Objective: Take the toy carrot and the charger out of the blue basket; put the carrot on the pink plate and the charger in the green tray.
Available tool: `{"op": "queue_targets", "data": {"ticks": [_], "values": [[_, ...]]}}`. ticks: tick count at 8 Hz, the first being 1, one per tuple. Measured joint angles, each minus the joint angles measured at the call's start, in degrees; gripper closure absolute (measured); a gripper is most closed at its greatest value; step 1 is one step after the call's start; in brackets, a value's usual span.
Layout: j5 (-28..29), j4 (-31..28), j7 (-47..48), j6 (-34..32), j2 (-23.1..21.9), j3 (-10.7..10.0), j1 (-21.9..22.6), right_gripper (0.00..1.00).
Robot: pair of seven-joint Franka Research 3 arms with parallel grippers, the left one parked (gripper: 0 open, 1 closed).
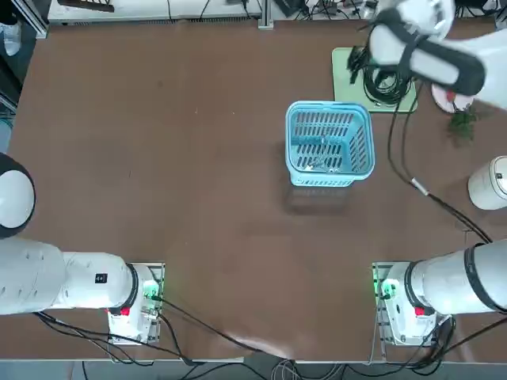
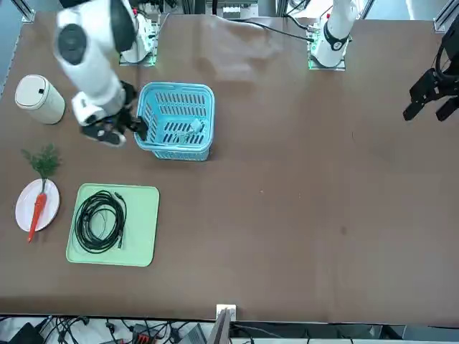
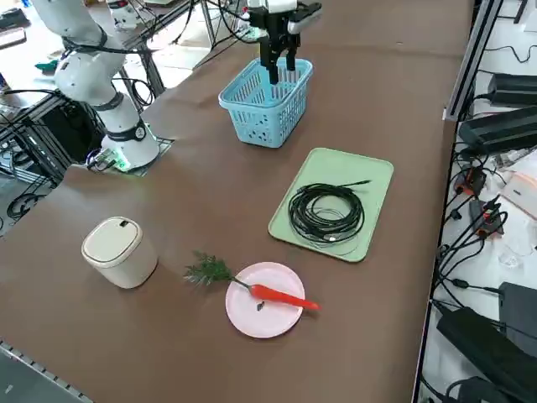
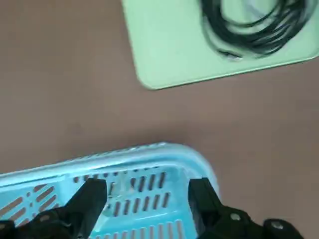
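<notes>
Right gripper (image 4: 147,183) over blue basket (image 3: 267,117), fingers spread, empty; charger (image 2: 196,125) cord may snag slats, dragging basket.

The slim red-orange toy carrot (image 3: 281,295) lies across the pink plate (image 3: 246,317), its tip past the rim and its dark green leafy tuft over the opposite rim above the counter (image 3: 377,101), while the pale charger (image 2: 195,127), only faintly visible, lies inside the light blue basket (image 2: 176,154).
</notes>
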Motion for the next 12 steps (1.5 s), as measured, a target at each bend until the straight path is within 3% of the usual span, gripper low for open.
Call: {"op": "queue_targets", "data": {"ticks": [2,6,12], "values": [[-0.01,-4.30,3.31,5.31,0.54,-0.05,4.11,0.00],[-0.11,-5.22,3.06,7.32,2.84,-0.32,5.59,0.00],[-0.30,-5.47,-6.78,18.76,12.09,-1.07,6.43,0.00]]}}
